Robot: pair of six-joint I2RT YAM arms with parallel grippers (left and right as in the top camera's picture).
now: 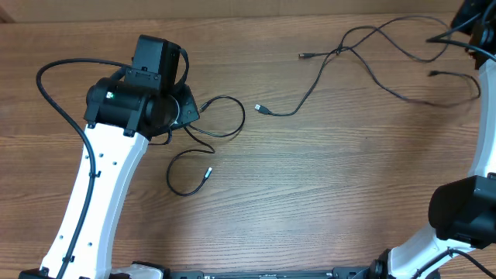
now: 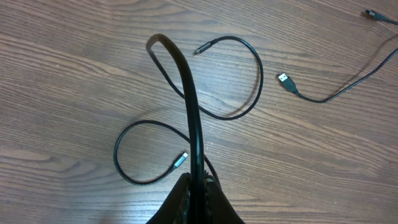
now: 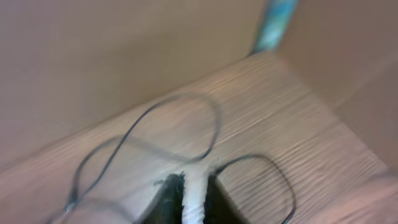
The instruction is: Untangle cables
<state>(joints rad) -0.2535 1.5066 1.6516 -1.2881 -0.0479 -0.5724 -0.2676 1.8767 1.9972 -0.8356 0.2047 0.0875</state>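
Note:
A short black cable [image 1: 243, 115] lies in two loops right of my left gripper [image 1: 183, 113], its plug ends at the upper [image 1: 205, 105] and lower [image 1: 208, 172] loop. In the left wrist view my left gripper [image 2: 200, 182] is shut on this cable [image 2: 258, 65], which rises from the jaws. A long black cable [image 1: 288, 114] runs from a USB plug [image 1: 262, 108] to the far right corner, also seen in the left wrist view [image 2: 286, 79]. My right gripper [image 1: 470, 27] is there; in the blurred right wrist view [image 3: 189, 180] it appears empty, above that cable [image 3: 214, 134].
The wooden table [image 1: 325, 194] fills the view. A brown wall [image 3: 124, 56] stands close behind the right gripper at the table's far corner. Thicker black arm cables [image 1: 46, 85] arc left of the left arm.

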